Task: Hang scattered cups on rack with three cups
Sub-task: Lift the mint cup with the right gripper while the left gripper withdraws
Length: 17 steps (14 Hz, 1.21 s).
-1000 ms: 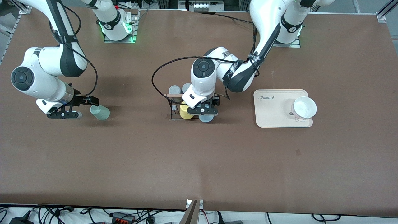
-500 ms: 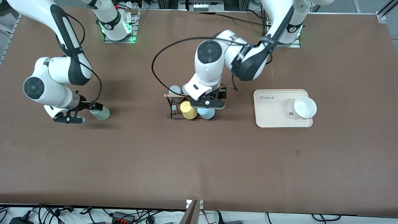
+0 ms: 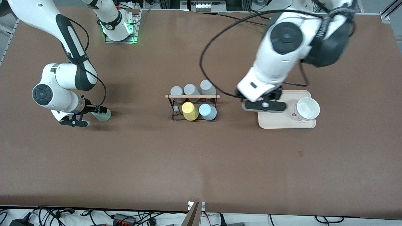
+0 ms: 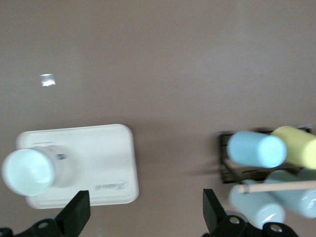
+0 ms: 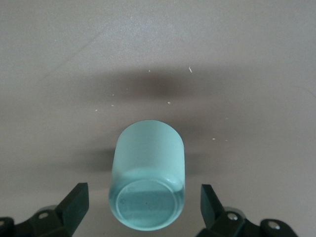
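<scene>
While light blue plastic tumbler [image 3: 208, 111] sits hung on small black wire rack [image 3: 192, 106] beside yellow cup [image 3: 189, 111], left gripper [image 3: 265, 106] hangs spread, empty, over cream tray [image 3: 276, 122]. Right gripper [image 3: 84, 115] spread around pale mint-green tumbler [image 5: 147, 188] standing upside down on table at right arm's end. Step judged: grasping it. Next: pinch, lift, carry to free peg.

A wide brown desk [image 3: 201, 157] fills nearly the whole front view, evenly lit with soft shadows, while a pale floor strip along its nearer edge carries tangled black cables [image 3: 94, 216] and power adapters [image 3: 124, 217], and metal framing [image 3: 201, 4] stands at the upper edge.
</scene>
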Each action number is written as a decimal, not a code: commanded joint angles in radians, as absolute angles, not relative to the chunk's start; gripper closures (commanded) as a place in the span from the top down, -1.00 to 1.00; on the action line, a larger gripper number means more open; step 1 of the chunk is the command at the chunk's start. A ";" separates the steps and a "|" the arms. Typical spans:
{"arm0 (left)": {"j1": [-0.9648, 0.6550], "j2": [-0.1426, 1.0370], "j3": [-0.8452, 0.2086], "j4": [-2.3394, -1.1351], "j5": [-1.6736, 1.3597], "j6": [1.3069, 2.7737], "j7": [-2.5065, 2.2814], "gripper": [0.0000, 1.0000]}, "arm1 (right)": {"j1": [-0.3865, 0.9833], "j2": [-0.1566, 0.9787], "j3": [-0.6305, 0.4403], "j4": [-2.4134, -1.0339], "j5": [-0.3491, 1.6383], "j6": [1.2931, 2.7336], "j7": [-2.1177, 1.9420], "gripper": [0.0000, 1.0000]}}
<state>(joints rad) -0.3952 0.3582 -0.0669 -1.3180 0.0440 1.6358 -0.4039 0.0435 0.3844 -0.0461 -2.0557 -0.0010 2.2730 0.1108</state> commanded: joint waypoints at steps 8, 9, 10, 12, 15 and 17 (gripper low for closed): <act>-0.148 0.213 -0.089 -1.365 0.045 1.376 -0.100 1.00 | 0.043 0.428 -0.041 -2.051 -0.003 2.312 0.130 1.00; -0.140 0.206 -0.078 -1.400 0.022 1.409 -0.091 1.00 | 0.043 0.433 -0.041 -2.045 -0.002 2.313 0.130 1.00; -0.124 0.165 -0.080 -1.463 0.009 1.464 -0.089 1.00 | 0.041 0.433 -0.041 -2.042 -0.002 2.313 0.132 0.97; -0.059 0.030 -0.078 -1.660 -0.008 1.625 0.012 1.00 | 0.041 0.436 -0.041 -2.036 -0.002 2.312 0.132 0.77; -0.002 -0.040 -0.078 -1.729 -0.008 1.666 0.028 1.00 | 0.041 0.437 -0.040 -2.034 -0.002 2.309 0.129 0.29; -0.008 -0.067 -0.037 -1.732 -0.008 1.667 0.038 1.00 | 0.043 0.434 -0.040 -2.014 -0.003 2.298 0.107 -0.32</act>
<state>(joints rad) -0.0061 -0.0064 -0.0622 -1.6781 0.0143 1.6380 0.0127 0.0438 0.4269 -0.0444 -2.0402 -0.0010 2.3079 0.1164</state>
